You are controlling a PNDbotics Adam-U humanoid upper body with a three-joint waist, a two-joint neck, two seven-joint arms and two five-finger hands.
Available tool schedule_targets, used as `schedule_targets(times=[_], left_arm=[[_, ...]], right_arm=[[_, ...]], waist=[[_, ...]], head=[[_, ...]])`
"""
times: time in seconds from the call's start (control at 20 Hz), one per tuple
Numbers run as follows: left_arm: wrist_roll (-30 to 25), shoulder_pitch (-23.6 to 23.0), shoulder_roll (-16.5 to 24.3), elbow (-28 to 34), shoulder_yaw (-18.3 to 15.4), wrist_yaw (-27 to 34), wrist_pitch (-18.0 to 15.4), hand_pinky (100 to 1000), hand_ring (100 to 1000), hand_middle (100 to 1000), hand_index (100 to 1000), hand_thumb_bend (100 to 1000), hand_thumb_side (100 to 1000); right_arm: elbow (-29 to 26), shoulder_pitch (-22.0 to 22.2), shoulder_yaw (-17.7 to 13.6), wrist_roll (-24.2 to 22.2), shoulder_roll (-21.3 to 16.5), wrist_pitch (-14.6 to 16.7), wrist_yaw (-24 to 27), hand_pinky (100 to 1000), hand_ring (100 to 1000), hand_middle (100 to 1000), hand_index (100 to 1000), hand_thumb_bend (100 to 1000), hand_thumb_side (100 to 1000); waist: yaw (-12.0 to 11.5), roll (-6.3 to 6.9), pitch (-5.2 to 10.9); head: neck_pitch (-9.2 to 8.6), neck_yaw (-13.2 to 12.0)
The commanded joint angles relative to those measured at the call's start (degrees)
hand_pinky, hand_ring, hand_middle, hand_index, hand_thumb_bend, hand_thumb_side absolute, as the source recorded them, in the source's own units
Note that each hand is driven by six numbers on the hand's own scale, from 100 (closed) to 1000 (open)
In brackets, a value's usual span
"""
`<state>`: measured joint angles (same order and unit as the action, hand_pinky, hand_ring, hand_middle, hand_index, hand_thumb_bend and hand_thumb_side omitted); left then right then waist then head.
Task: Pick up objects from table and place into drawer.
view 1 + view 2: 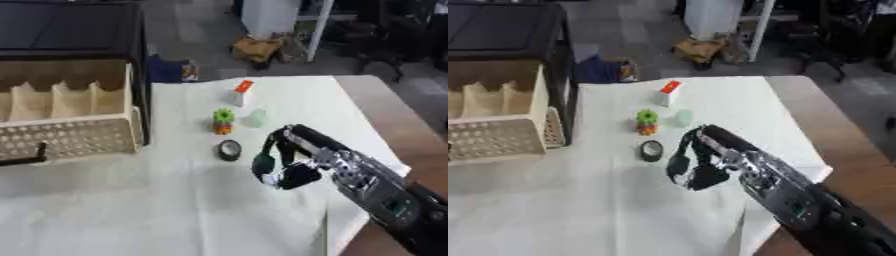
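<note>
Landmark: small black ring-shaped roll (pixel 229 150) lying flat on the white cloth (pixel 131 200) that covers the table.
Right hand: the black and silver right hand (pixel 284 167) comes in from the lower right corner and hangs just right of the black roll, slightly nearer the camera; it does not touch the roll.
Right hand state: fingers curled downward with nothing visibly held between them, the hand nearly closed and empty.
Left hand: shows in neither view.
Stacked toy: a small green and orange stacked block piece (pixel 223 121) stands upright just beyond the black roll.
Pale piece: a pale translucent green rounded object (pixel 256 118) sits just right of the stacked toy, beyond the roll and to its right.
Box: a small white box with an orange-red top (pixel 242 93) stands upright farther beyond the roll, past the stacked toy.
Drawer: an open light wooden drawer (pixel 70 135) with upright dividers and a perforated front panel lies well left of the black roll, pulled out from a black cabinet (pixel 70 25).
Task things: all four small objects rest on the cloth, outside the drawer.
</note>
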<state>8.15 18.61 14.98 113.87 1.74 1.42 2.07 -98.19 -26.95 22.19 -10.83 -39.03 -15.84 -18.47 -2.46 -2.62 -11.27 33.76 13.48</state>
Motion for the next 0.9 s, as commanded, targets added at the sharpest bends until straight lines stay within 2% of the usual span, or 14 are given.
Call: schedule_targets(times=[0.05, 0.35, 0.4, 0.45, 0.9], left_arm=[[0.1, 0.5, 0.6, 0.7, -0.5, 0.3, 0.1, 301, 382, 521, 737, 100, 1000], [0.1, 0.6, 0.7, 0.7, -0.3, 0.3, -0.1, 301, 382, 521, 738, 100, 1000], [0.1, 0.6, 0.7, 0.7, -0.3, 0.3, -0.1, 301, 382, 521, 737, 100, 1000], [0.0, 0.6, 0.7, 0.7, -0.3, 0.3, -0.1, 301, 382, 521, 738, 100, 1000], [-0.1, 0.9, 0.7, 0.7, -0.2, 0.4, -0.2, 301, 382, 520, 738, 100, 1000]], right_arm=[[-2.1, -2.2, -1.4, 0.8, -2.6, -0.1, 1.6, 470, 409, 189, 544, 235, 380], [-3.8, -6.5, -2.1, 2.8, -4.4, -0.3, 3.4, 468, 396, 179, 536, 259, 441], [-4.0, -7.2, -2.1, 3.2, -4.6, -0.2, 3.5, 468, 393, 178, 534, 234, 533], [-4.2, -8.0, -2.2, 3.6, -4.7, -0.2, 3.7, 468, 392, 176, 534, 270, 460], [-3.9, -13.5, -3.0, 6.2, -4.1, -0.7, 5.0, 467, 381, 168, 527, 284, 503]], waist=[[-0.1, 0.01, 0.98], [-0.4, 0.01, 0.94], [-0.5, 0.02, 0.93], [-0.6, 0.03, 0.92], [-1.4, -0.05, 0.87]], head=[[-0.62, -0.1], [-0.84, -0.2], [-0.90, -0.3], [-0.96, -0.3], [-1.87, -0.5]])
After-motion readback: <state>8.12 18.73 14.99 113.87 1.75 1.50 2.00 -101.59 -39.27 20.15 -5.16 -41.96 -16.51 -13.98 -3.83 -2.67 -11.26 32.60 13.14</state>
